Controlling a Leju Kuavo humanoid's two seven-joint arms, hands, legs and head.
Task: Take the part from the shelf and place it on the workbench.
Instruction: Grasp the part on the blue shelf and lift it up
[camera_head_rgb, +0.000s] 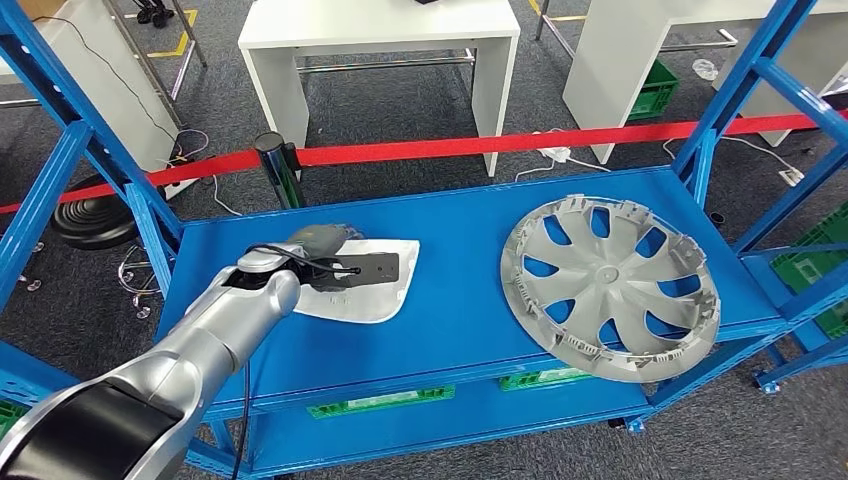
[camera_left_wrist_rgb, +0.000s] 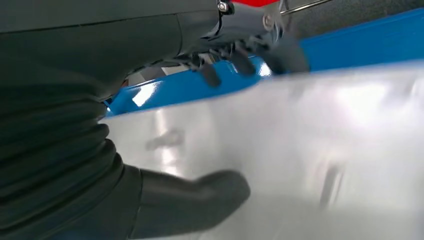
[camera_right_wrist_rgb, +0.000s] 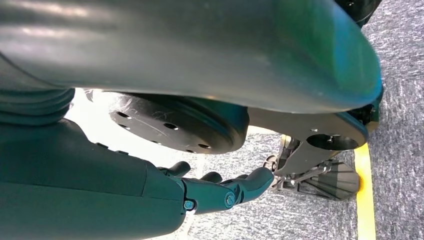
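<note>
Two items on blue shelf (camera_head_rgb: 450, 300): white part (camera_head_rgb: 385, 285) under left hand (camera_head_rgb: 325, 255), grey wheel cover (camera_head_rgb: 610, 285) well apart to robot's right.
Left hand over white part's left end, thumb (camera_left_wrist_rgb: 200, 197) against its surface, grip unconfirmed. Right hand (camera_right_wrist_rgb: 220, 192) hanging, loosely spread, holding nothing.

- Grey carpet floor (camera_head_rgb: 400, 110), yellow tape line (camera_head_rgb: 180, 45) on it far left.
- Red barrier belt (camera_head_rgb: 480, 148) runs across behind the blue rack, on a black post (camera_head_rgb: 277, 165).
- White tables (camera_head_rgb: 380, 40) beyond; green crate (camera_head_rgb: 655, 90) under the right one.
- White power strip (camera_head_rgb: 557, 155) and cables on carpet.
</note>
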